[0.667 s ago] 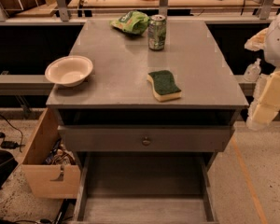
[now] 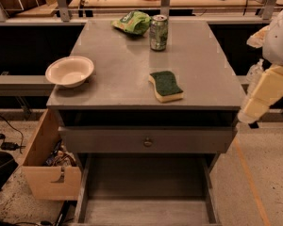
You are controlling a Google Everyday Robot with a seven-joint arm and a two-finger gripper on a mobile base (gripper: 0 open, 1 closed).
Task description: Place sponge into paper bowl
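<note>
The sponge (image 2: 166, 85), dark green on top with pale yellow foam below, lies flat on the grey table (image 2: 118, 65) near its front right. The paper bowl (image 2: 70, 71), cream-white and shallow, stands empty near the table's left edge. My gripper (image 2: 249, 116) hangs at the end of the cream arm link beside the table's right front corner, to the right of the sponge and higher than the tabletop. It holds nothing that I can see.
A green soda can (image 2: 159, 32) and a glossy light-green snack bag (image 2: 133, 22) stand at the table's back. A table drawer (image 2: 146, 140) juts out in front. An open wooden box (image 2: 47, 164) sits on the floor at the lower left. A workbench runs behind.
The arm's cream link has edged slightly left, toward the table's right front corner. The sponge, bowl, can and bag have not moved.
</note>
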